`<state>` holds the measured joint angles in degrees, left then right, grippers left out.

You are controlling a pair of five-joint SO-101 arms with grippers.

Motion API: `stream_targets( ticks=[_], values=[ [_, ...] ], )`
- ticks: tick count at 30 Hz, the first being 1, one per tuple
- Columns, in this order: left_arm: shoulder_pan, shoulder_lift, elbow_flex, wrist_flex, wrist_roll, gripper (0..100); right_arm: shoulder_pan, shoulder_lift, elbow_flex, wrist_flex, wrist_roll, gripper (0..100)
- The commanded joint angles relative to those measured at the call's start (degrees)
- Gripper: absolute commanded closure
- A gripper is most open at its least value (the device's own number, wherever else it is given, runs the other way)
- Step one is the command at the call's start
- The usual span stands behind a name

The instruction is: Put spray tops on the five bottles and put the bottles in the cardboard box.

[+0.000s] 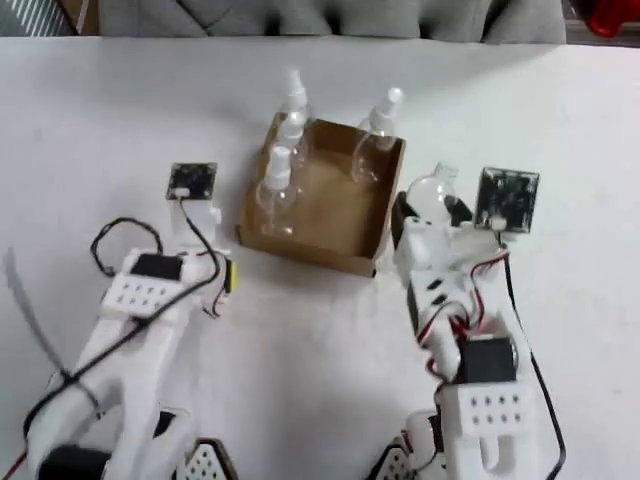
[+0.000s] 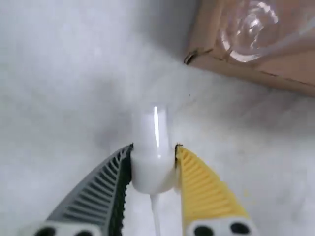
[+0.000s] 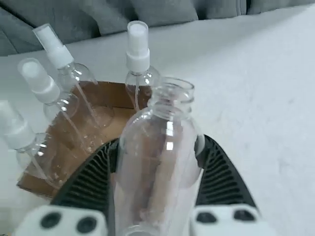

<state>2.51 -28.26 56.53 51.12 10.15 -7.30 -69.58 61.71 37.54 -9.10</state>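
Note:
The cardboard box (image 1: 330,215) stands mid-table and holds several clear bottles with white spray tops (image 1: 278,185), also seen in the right wrist view (image 3: 139,54). My right gripper (image 1: 430,225), just right of the box, is shut on a clear bottle (image 1: 432,193) whose neck is bare; its black fingers (image 3: 219,172) clamp the bottle's body (image 3: 157,147). My left gripper (image 1: 212,222) is left of the box, shut on a white spray top (image 2: 153,157) between a grey and a yellow finger (image 2: 202,187), low over the table near the box's corner (image 2: 197,54).
The white table (image 1: 320,330) has free room in front of the box and on both far sides. Loose black cables (image 1: 110,245) trail beside the left arm. Grey fabric (image 1: 330,15) lines the table's far edge.

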Motion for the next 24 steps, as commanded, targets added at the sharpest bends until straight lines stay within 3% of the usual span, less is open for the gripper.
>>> stream_targets(
  ticks=[1, 8, 15, 24],
  values=[
    [-0.3, -15.5, 1.8, 0.7, -0.9, 98, -5.8, -7.5, 0.9, -0.1, 4.9, 98.2],
    [-0.3, -38.5, 6.2, 0.4, -0.6, 98, -17.2, -21.1, 13.9, -7.7, 7.0, 98.2],
    [-0.3, -52.8, 5.8, -0.4, -0.9, 98, -18.2, -34.0, 24.3, -15.8, 7.0, 98.2],
    [0.0, -54.5, -1.5, -15.7, -0.9, 98, -24.2, -33.6, 28.9, -18.2, 7.0, 98.2]
  ],
)
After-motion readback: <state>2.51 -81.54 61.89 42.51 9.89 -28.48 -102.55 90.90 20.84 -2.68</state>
